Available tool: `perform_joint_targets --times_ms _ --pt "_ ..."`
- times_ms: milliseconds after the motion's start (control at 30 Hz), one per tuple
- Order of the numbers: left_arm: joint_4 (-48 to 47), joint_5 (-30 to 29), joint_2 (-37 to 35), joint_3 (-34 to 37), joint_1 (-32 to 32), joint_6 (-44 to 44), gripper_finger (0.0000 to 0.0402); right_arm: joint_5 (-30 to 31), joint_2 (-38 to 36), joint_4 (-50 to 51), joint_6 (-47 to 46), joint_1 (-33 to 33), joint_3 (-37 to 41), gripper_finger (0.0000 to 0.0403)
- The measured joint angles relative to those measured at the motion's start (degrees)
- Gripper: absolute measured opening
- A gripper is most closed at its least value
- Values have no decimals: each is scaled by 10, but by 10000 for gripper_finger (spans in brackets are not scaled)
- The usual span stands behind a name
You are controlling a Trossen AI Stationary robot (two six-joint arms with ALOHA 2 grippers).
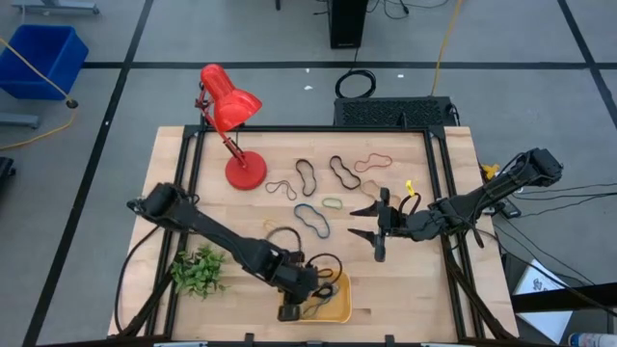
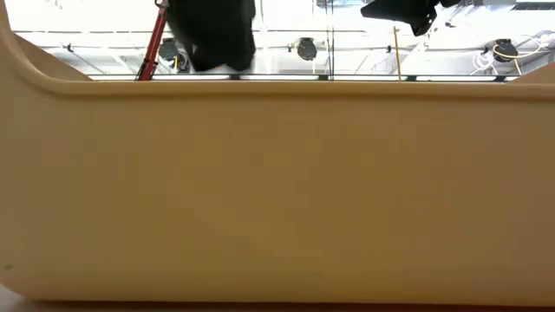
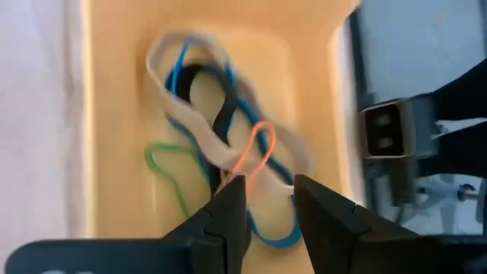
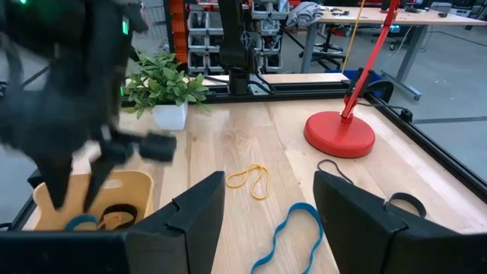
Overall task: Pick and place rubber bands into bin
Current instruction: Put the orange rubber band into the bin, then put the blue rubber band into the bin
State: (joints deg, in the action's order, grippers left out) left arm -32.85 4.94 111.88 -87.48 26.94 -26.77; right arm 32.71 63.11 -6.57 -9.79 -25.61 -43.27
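The orange-yellow bin (image 1: 339,310) sits at the table's near edge; its wall (image 2: 277,191) fills the low view. Inside lie several rubber bands: white (image 3: 190,122), blue (image 3: 228,84), black (image 3: 221,122), green (image 3: 171,164) and orange (image 3: 257,148). My left gripper (image 3: 270,189) hangs open just above them, pointing steeply down into the bin (image 3: 114,114). More bands lie loose on the table: black (image 1: 306,176), blue (image 1: 313,220), green (image 1: 333,202) and tan (image 1: 281,189). My right gripper (image 1: 376,226) hovers open above the table's middle right, near a blue band (image 4: 293,228). My left gripper stands over the bin with its fingers apart. The orange band's near end (image 3: 236,173) lies right at the tip of one finger (image 3: 232,199); I cannot tell whether it touches. The rest of the band rests on the pile in the bin.
A red desk lamp (image 1: 231,116) stands at the far left of the table, and a small potted plant (image 1: 198,272) at the near left beside my left arm. A black frame runs around the table. A blue crate (image 1: 43,58) sits on the floor.
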Motion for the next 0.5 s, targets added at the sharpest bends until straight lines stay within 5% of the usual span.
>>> perform_joint_targets --times_ms 500 --pt "-17 -41 -213 0 -3 139 120 0 0 -39 0 0 0 196"
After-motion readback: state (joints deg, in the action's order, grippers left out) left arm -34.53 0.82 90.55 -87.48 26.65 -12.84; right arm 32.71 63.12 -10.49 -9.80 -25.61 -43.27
